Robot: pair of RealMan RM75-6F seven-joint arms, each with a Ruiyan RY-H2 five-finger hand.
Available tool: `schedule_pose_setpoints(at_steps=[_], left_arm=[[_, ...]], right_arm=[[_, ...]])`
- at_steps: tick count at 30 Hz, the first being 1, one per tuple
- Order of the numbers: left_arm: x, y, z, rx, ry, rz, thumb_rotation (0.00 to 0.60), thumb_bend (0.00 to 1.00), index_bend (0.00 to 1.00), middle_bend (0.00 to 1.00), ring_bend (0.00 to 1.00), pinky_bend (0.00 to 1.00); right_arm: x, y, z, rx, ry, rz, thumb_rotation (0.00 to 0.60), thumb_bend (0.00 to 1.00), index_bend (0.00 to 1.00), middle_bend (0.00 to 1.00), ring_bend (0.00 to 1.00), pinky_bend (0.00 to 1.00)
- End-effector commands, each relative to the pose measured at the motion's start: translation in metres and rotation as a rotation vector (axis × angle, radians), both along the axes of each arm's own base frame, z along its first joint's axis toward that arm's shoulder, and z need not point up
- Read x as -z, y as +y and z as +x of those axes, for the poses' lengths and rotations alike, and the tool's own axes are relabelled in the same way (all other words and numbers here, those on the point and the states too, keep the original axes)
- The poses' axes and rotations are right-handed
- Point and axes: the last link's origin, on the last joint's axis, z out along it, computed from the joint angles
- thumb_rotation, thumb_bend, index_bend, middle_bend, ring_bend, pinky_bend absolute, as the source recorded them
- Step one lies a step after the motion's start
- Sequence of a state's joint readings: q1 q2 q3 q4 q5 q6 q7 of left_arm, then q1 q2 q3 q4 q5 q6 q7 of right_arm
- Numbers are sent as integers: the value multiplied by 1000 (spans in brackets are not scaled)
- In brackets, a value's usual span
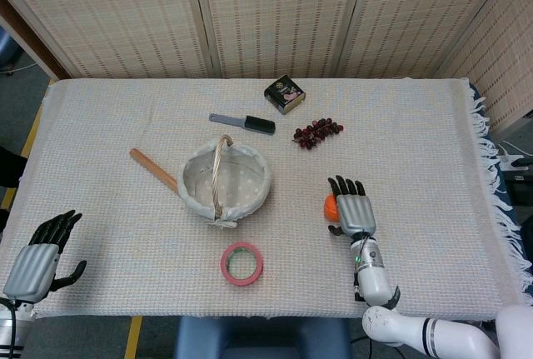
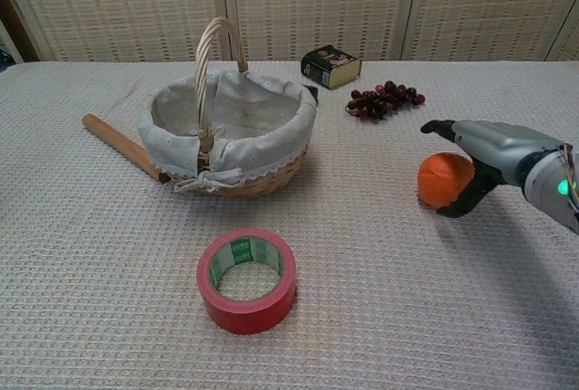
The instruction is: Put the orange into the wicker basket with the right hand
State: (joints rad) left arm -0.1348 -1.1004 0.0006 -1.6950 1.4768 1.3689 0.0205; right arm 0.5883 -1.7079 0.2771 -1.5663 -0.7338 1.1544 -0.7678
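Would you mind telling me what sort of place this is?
Probably an indoor robot test setup: a table under a woven cloth, reed screens behind it, and assorted props such as a wicker basket and red tape roll.

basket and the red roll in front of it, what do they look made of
Basket: woven wicker, going by the tan plaited side and handle; inside is a pale dotted fabric liner with a lace-like edge, matte. Red roll: probably adhesive tape, with a smooth, slightly glossy red outside wound on a core with green print, likely cardboard, though the core's material isn't certain.
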Motion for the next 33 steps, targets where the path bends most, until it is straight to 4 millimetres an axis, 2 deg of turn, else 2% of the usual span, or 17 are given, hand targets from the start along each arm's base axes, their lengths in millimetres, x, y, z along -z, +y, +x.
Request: schedule_pose_setpoints(at_steps=[1,5,8,11,14,17,22,28,33], left_arm=[[0,0,0,-1,-3,-2,600,348,0,0,0,81],[0,0,0,-1,-11,-4,600,348,0,0,0,81],[-1,0,0,-2,-14,-4,600,349,0,0,0,81],[-1,0,0,-3,-15,-5,600,349,0,0,0,81],[0,-1,0,-5,-15,-9,600,348,0,0,0,82],[0,0,1,-5,-14,-8,600,345,0,0,0,82],[1,0,1,-7,-15,-6,600,344,0,0,0,82],[1,-1,1,-12,-22,-11,600,342,0,0,0,82],[0,-1,1,-7,-27,-7,600,345,0,0,0,81]], right_arm=[[9,-6,5,0,-8,-14,600,166,37,105,92,265],[17,-4,3,-1,-6,-7,600,243,74,540,589,701],[17,0,1,-12,-7,-12,600,270,97,645,714,844],[9,3,3,-33,-39,-34,600,276,119,677,746,863],[-6,1,14,-69,-118,-80,600,277,138,682,750,864],[-22,-1,35,-115,-235,-136,600,277,159,689,750,864],[-37,-9,73,-215,-313,-193,600,277,188,689,750,864],[-31,-19,121,-281,-340,-192,600,277,224,689,749,864],[-5,-24,150,-299,-338,-166,600,276,250,689,733,862]])
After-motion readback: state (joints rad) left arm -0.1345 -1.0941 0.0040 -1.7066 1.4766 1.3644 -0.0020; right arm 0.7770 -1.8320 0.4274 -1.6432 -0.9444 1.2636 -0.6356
